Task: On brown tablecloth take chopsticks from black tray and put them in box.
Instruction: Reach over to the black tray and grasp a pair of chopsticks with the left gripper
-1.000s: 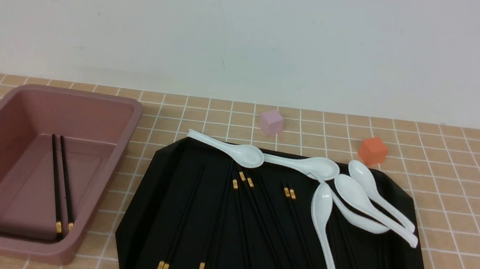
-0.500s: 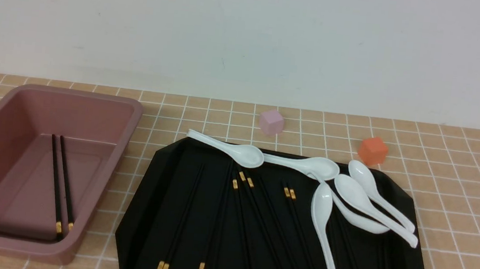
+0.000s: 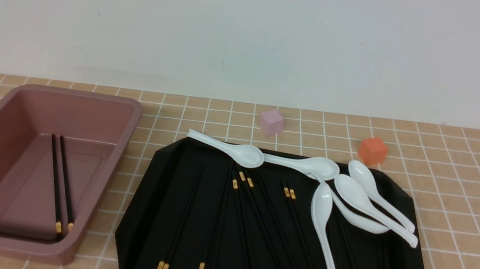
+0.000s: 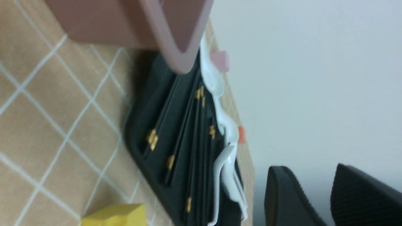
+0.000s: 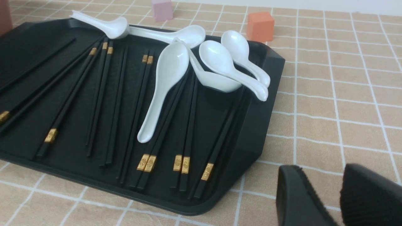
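Most chopsticks (image 5: 187, 125) lying in tray (image 3: 157, 197), white spoons (image 3: 323, 214) over some, one pair (image 3: 66, 187) already in box (image 3: 130, 114) left of tray, all on cloth (image 3: 462, 184), L gripper (image 4: 314, 175) parted, empty, R gripper (image 5: 323, 175) parted, empty, over cloth by tray.

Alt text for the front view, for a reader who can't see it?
A black octagonal tray on a tan checked tablecloth holds many black chopsticks and several white spoons. Left of it, a pink box holds two more chopsticks. A pink cube and an orange cube sit behind the tray.
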Robot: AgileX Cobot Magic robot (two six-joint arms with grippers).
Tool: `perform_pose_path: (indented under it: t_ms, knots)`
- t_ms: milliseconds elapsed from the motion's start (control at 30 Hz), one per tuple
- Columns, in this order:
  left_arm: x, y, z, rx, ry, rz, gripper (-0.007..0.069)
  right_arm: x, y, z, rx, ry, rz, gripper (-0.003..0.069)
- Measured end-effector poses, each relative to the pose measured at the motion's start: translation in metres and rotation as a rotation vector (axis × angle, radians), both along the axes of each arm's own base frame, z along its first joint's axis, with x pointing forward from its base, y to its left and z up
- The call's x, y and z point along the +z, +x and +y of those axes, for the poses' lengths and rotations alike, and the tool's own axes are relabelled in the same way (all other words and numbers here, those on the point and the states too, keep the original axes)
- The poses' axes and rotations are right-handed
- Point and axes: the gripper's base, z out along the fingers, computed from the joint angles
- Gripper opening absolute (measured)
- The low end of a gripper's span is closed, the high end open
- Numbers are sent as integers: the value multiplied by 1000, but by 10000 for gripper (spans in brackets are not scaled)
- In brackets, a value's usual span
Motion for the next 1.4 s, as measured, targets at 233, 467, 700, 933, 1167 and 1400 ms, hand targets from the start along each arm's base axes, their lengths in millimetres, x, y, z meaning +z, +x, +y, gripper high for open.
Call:
perform_pose_path:
  t_ms: [233, 467, 700, 933, 1167, 1400]
  knots:
    - [13, 1, 3, 41, -21, -75, 137, 0, 0, 0, 0, 0, 0, 240]
    - [90, -4, -2, -56, 236, -213, -13, 0, 0, 0, 0, 0, 0, 240]
    - [130, 49, -27, -422, 544, 171, -13, 0, 0, 0, 0, 0, 0, 240]
    - [98, 152, -54, -860, 795, 645, -13, 0, 0, 0, 0, 0, 0, 240]
    - [58, 198, -139, -1056, 996, 752, -13, 0, 0, 0, 0, 0, 0, 240]
    - [46, 232, -160, -797, 1163, 827, -13, 0, 0, 0, 0, 0, 0, 240]
